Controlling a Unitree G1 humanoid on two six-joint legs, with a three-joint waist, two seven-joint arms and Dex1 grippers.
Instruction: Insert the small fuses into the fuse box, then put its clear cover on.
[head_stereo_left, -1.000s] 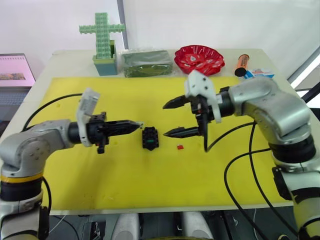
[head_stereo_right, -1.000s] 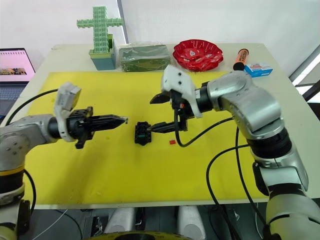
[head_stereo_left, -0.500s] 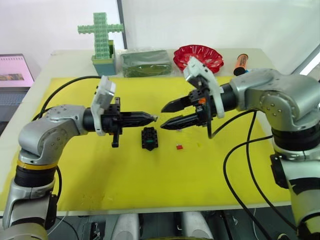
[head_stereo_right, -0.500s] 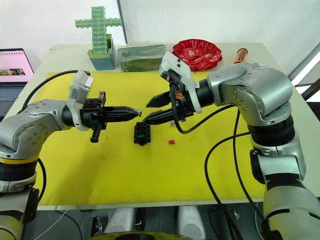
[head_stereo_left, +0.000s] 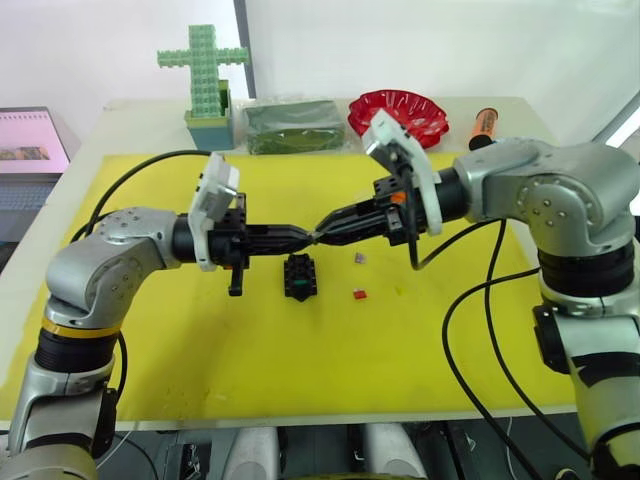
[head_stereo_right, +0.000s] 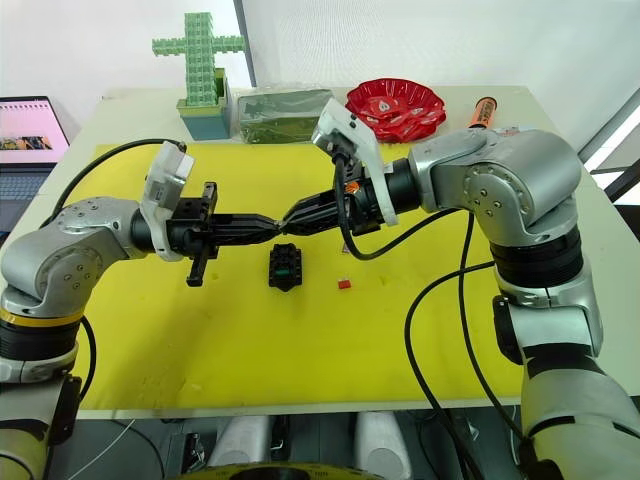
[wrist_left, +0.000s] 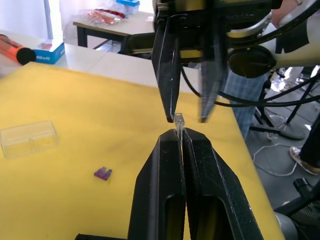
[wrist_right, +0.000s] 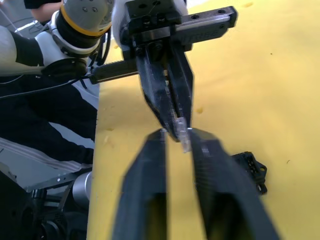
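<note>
Handover in hand, mid-air above fuse box (head_stereo_left: 300, 277) at centre of yellow surface (head_stereo_left: 200, 380).

Left pincer (wrist_left: 180, 134) clamped on small clear fuse (wrist_left: 179, 120).

Right pincer (wrist_right: 176, 134) narrowly parted around it.

Left release best held until right is closed.

Red fuse (head_stereo_left: 359, 294), mauve fuse (head_stereo_left: 358, 259) lie right of box.

Clear cover (wrist_left: 28, 138) well apart.

Black fuse box (head_stereo_left: 300, 277) on mat; red fuse (head_stereo_left: 359, 294) beside; clear cover (wrist_left: 28, 138) apart

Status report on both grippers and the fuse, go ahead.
Left gripper shut on a small clear fuse. Right gripper open around it, tips meeting above the fuse box. Nothing in the way.
</note>
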